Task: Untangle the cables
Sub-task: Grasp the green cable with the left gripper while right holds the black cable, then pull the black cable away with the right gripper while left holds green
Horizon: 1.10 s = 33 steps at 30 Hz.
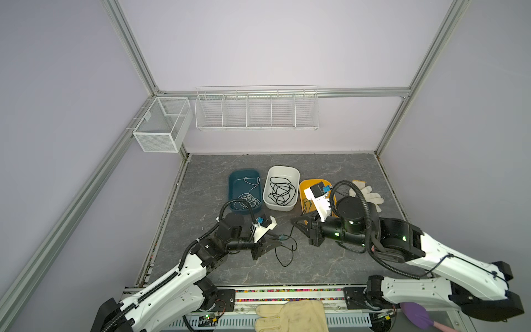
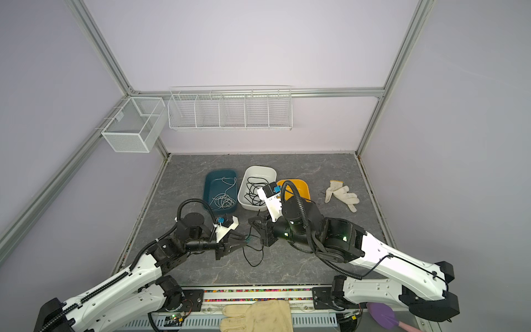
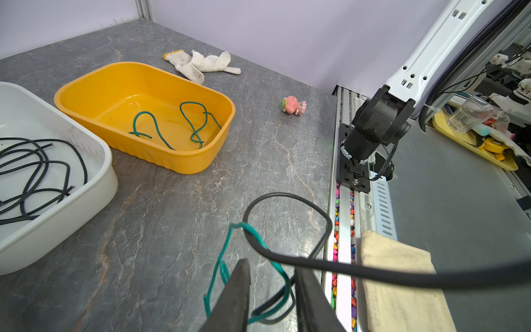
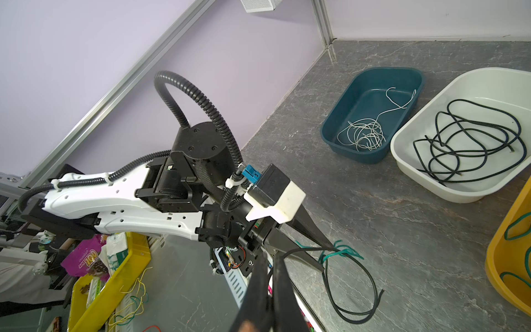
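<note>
L fingers (image 3: pixel 238 287) apart – teal cable (image 3: pixel 254 232) between | R fingers (image 4: pixel 258 287) clamp blk cable (image 3: pixel 416 278) | pink toy (image 3: pixel 293 105) – L-wrist only

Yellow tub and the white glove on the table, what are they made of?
Yellow tub: probably plastic, smooth and glossy; light glints inside, and its wall has moulded ribs. White glove: likely knitted cotton, matte and fuzzy; it lies limp and crumpled.
</note>
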Motion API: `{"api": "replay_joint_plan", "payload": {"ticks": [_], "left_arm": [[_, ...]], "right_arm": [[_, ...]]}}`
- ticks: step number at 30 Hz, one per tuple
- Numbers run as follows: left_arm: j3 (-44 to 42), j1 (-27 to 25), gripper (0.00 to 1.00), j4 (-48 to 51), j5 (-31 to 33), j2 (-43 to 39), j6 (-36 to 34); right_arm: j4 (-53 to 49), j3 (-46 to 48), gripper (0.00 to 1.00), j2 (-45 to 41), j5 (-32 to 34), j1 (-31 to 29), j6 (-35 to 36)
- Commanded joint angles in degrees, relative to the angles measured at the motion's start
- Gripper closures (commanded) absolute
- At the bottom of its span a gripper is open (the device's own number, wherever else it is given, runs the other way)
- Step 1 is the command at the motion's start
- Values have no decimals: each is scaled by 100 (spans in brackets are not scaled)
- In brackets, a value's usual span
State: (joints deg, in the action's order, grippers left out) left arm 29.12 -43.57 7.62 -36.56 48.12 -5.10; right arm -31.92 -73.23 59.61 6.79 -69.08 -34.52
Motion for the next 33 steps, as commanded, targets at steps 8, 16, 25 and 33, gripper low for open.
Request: {"api": "replay_joint_plan", "payload": {"ticks": [8,16,25,33], "left_arm": [[215,-34,96,155,-245,45,-175],[217,-21,100,212,-246,7,-229],[225,-30,100,121,-219,-219,-193],[209,-28,100,-8,-177,-945,-40]], "right_arm": [[171,-137,93,24,101,-120,-69],[129,-122,93,-45,192,-154,-67],[31,223,93,-243,676,-150,-25],[-44,781,94,-654,1187,-1,-53]]}}
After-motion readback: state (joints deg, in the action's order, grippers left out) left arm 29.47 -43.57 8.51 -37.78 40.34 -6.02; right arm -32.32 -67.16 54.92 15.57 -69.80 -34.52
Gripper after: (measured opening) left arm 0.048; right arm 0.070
